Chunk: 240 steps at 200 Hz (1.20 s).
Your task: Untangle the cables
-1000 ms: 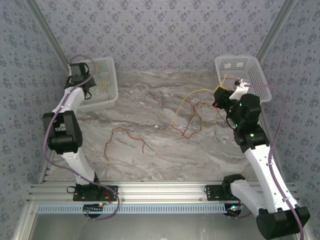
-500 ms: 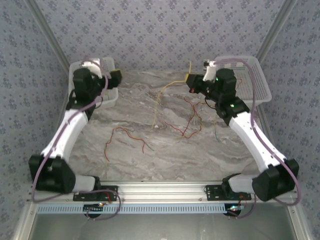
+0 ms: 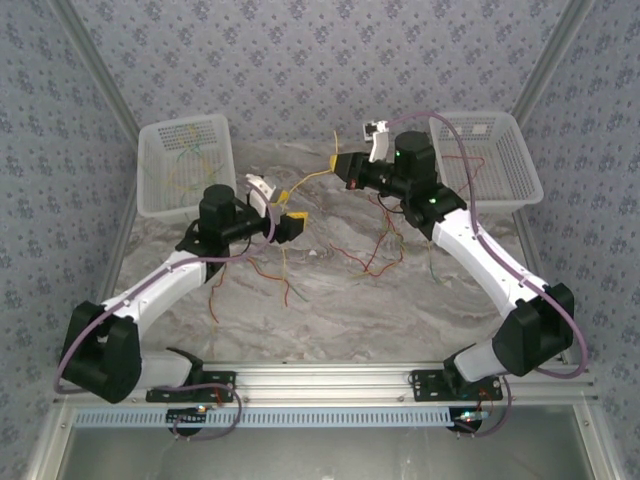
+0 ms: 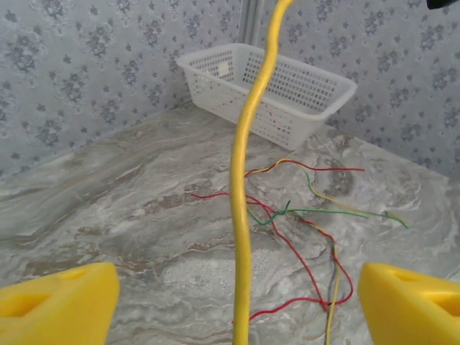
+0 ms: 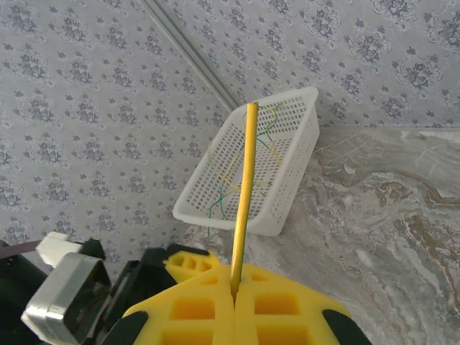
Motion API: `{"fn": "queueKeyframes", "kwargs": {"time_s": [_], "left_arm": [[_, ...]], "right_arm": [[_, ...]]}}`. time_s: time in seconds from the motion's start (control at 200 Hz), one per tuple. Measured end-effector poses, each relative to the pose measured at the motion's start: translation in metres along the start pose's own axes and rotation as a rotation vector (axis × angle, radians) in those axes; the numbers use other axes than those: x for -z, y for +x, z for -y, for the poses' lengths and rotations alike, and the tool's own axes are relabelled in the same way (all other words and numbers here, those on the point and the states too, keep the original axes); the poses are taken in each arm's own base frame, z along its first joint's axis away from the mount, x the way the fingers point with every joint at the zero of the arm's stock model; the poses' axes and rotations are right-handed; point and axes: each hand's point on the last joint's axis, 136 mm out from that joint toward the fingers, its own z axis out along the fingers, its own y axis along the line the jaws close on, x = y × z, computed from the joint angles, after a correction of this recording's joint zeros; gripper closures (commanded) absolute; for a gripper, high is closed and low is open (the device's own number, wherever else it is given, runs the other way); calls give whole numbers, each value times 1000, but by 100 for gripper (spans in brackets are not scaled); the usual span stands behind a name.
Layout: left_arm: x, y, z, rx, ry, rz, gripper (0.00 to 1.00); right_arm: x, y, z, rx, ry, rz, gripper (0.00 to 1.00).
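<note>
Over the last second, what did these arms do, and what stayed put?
The left gripper swung from the white plastic basket on the left to mid-table, jaws open around the thin yellow wire. The right gripper, shut on that wire, carried it leftward. That basket, the right-hand white basket and the red wire near the left arm stayed.

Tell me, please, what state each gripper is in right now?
Left gripper: open, the yellow cable passing loose between its fingers.
Right gripper: shut on the yellow cable.
</note>
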Motion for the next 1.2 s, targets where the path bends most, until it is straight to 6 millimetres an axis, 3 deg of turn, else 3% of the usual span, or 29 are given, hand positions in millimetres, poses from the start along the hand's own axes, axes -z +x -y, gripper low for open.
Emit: {"fn": "queueKeyframes", "kwargs": {"time_s": [0.065,0.12,0.16,0.3,0.4,0.605,0.715,0.884,1.014,1.199], "left_arm": [[-5,5,-4,-10,-4,-13,77],[-9,10,-8,-7,-12,-28,82],[-10,13,-10,-9,-17,-34,100],[-10,-1,-10,-13,-21,25,100],[-2,-14,-8,2,-34,117,100],[11,-44,-8,49,-53,280,100],[15,-53,-5,81,-36,333,100],[10,-60,-9,150,-11,399,100],[2,-51,-20,216,-10,397,100],[10,-59,-25,240,-17,453,100]], "right_arm": [[0,-1,-1,-2,-2,3,100],[1,-2,-1,-2,-1,6,100],[3,-3,-2,-1,3,12,100],[11,-2,2,1,42,24,100],[10,12,15,-15,74,4,100],[-15,95,53,-101,114,-157,100],[-34,126,37,-94,47,-220,100],[-71,150,3,-80,-87,-244,100],[-89,156,0,-128,-122,-219,100],[-91,147,1,-154,-160,-198,100]]}}
